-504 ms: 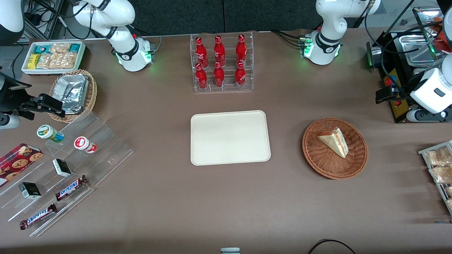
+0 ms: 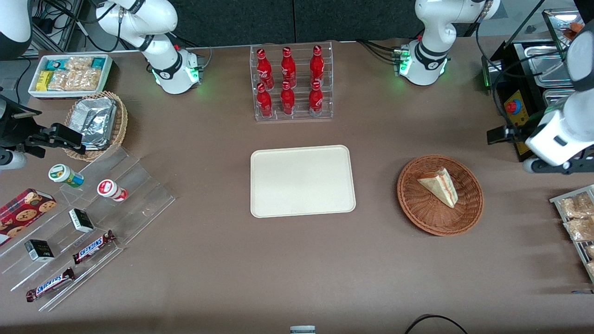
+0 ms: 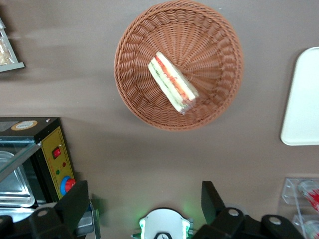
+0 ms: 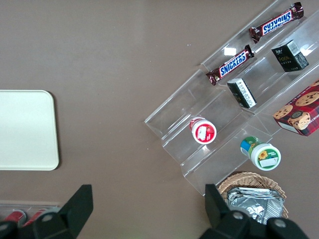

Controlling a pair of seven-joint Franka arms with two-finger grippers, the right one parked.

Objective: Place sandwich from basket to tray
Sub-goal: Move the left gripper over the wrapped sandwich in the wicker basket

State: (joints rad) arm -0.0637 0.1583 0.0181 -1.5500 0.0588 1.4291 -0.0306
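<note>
The sandwich [image 2: 439,186], a pale triangular wedge with orange and green filling, lies in the reddish-brown wicker basket [image 2: 417,211]. The left wrist view shows the sandwich [image 3: 172,82] lying slantwise inside the basket [image 3: 130,59]. The cream tray [image 2: 301,181] sits mid-table with nothing on it, and one corner of the tray [image 3: 304,99] shows in the wrist view. My left gripper [image 2: 503,134] hovers high by the black control box, farther from the front camera than the basket and well apart from the sandwich. The gripper [image 3: 143,196] is open with only table between its fingers.
A rack of red bottles [image 2: 291,83] stands farther from the front camera than the tray. A black control box [image 2: 513,109] and metal pans are near my gripper. A rack of snack bags [image 2: 575,218] lies at the working arm's end. A stepped acrylic display [image 2: 93,218], a foil-packet basket [image 2: 95,123] and a white bin [image 2: 69,74] lie toward the parked arm's end.
My left arm's wrist and gripper have shifted a little nearer the front camera, toward the basket. The sandwich, basket and tray have not moved.
</note>
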